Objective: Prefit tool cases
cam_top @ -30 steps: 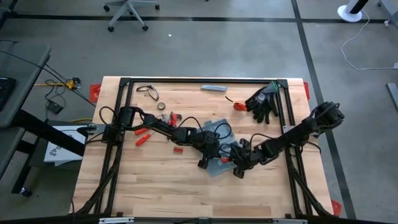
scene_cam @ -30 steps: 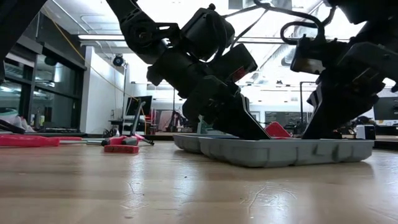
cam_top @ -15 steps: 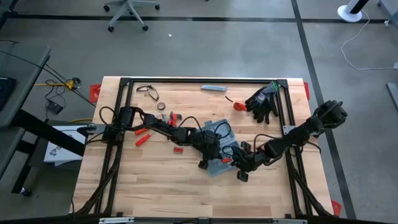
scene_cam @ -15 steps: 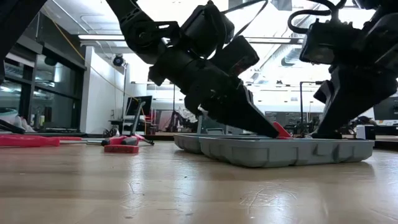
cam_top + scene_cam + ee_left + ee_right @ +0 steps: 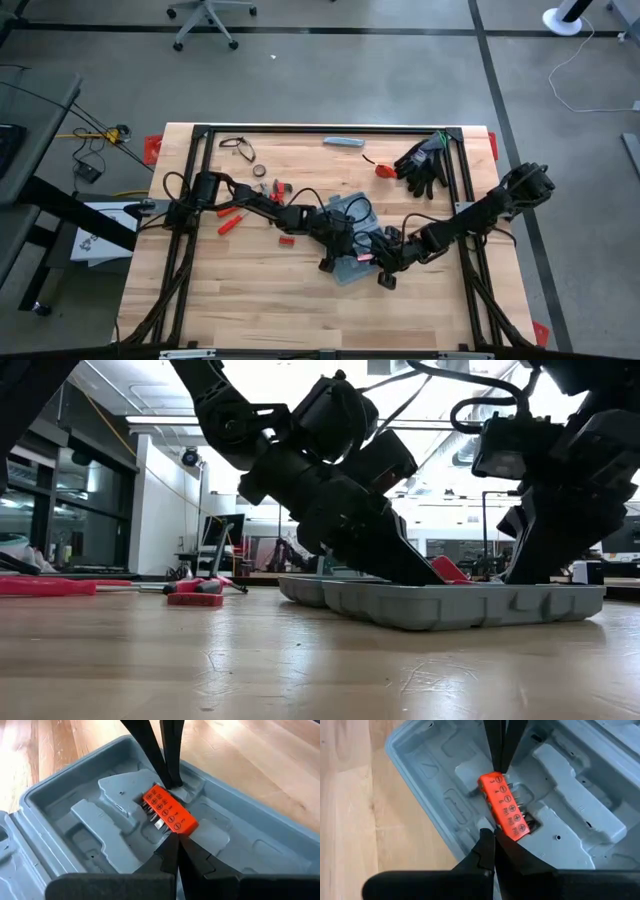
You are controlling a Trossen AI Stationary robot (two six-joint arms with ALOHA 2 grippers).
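With both my left claw [image 5: 175, 837] and right claw [image 5: 494, 834] pinched together at opposite ends of the orange bit holder [image 5: 169, 813], I'm seating it in the tool case [image 5: 250, 850]; next, I judge, a gentle downward press into its slot.

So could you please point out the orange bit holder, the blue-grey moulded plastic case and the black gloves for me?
Orange rectangular bit holder [image 5: 169, 814]: left wrist view, its printed top face.
Blue-grey moulded plastic case [image 5: 260, 851]: left wrist view, bare interior floor.
Black gloves [image 5: 423, 163]: high view, the palm area.
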